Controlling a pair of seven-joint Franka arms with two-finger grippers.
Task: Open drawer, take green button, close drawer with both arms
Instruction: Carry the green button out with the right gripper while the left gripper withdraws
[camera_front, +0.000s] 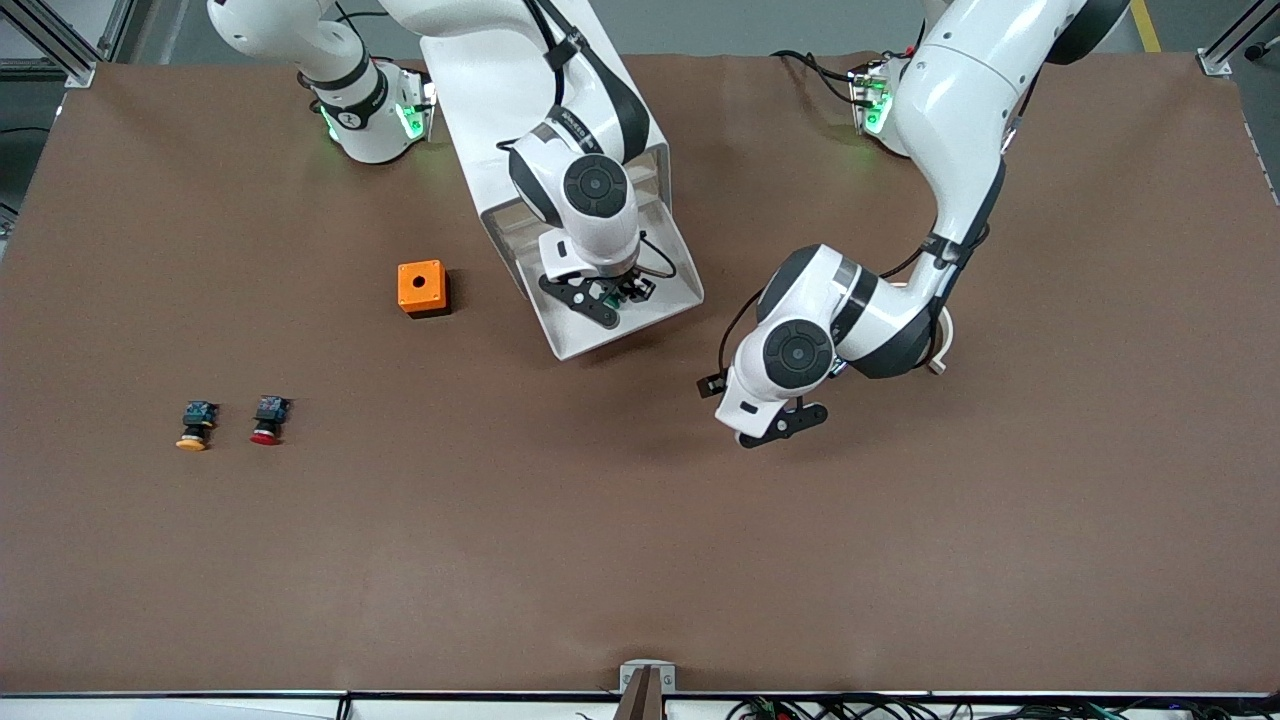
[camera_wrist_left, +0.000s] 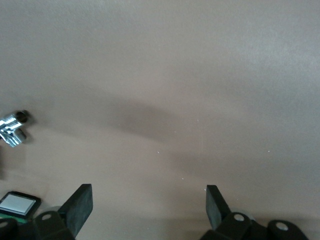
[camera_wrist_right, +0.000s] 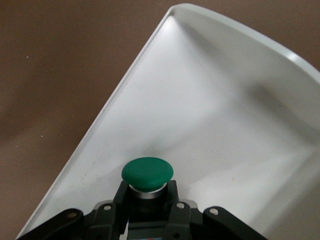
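I have the right arm (camera_front: 560, 130) reaching out from its base over the white cabinet and bending down at the wrist into the pulled-out drawer (camera_front: 672, 268). The right gripper (camera_front: 615, 296) is down inside the drawer, and in the right wrist view I can see its fingers (camera_wrist_right: 122, 192) clenched on the black body of the button (camera_wrist_right: 147, 173), with the green cap sticking out past the fingertips over the white drawer floor. The button sits inside the drawer, toward the end nearer the front camera.

The left arm (camera_front: 950, 140) comes down from its base, folds at the elbow and points its wrist at the bench (camera_front: 640, 560). The left gripper (camera_front: 775, 428) hangs over bare brown bench, beside the drawer's open end on the left arm's side. In the left wrist view I see its fingers (camera_wrist_left: 80, 205) spread wide with nothing between them but bench surface. This arm is moving.

Toward the right arm's end of the bench I see an orange box (camera_front: 421, 287) with a round hole in its top. Nearer the front camera than that lie a yellow-capped button (camera_front: 195, 425) and a red-capped button (camera_front: 268, 420), just beside each other.
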